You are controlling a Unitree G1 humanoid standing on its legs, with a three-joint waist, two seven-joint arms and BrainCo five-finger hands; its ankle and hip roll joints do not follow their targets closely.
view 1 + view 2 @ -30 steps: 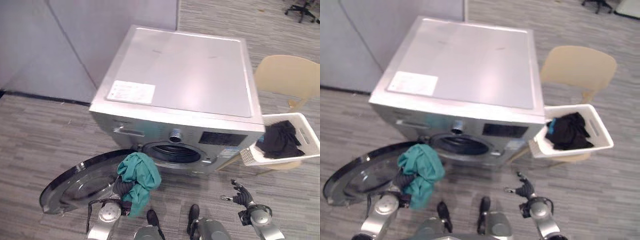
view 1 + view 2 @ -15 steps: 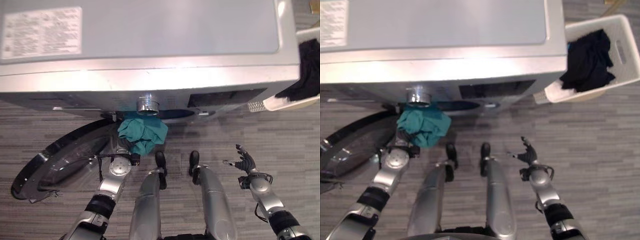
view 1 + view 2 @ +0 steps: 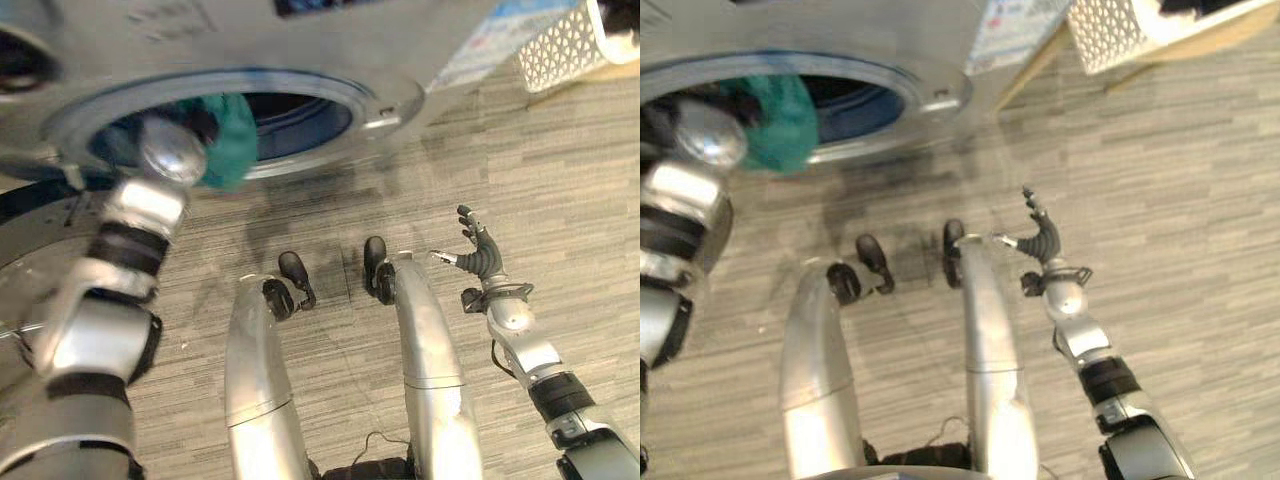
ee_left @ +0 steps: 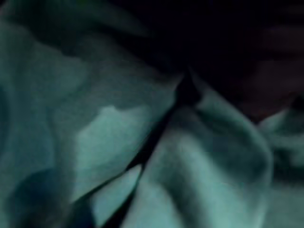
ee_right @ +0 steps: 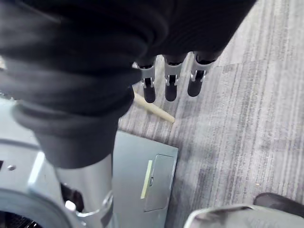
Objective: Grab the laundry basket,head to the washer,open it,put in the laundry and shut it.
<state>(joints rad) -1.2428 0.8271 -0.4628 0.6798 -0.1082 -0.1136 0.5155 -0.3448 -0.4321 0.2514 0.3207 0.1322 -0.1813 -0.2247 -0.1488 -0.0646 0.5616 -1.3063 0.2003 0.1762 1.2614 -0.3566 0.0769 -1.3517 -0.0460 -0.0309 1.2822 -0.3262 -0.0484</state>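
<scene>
The left hand is against the teal garment (image 3: 232,128) at the mouth of the washer (image 3: 300,60), though whether its fingers clasp the cloth cannot be told; the left arm reaches up to the round opening and blocks much of it. From the left wrist camera the garment shows as crumpled teal folds against the dark drum, with no clear long axis, just a bunched wad sitting at the opening's rim, partly inside. The right hand (image 3: 478,255) hangs over the grey plank floor (image 3: 560,180), well apart from the washer, its fingers loosely spread and holding nothing; the right wrist camera shows those fingers (image 5: 171,88) extended above the floor. The washer is cut off at the top, only its lower front and door ring in sight. The white laundry basket (image 3: 565,45) shows as a perforated corner beside the washer on the robot's right, the rest cropped away, resting on a pale wooden seat edge (image 3: 1200,30).
</scene>
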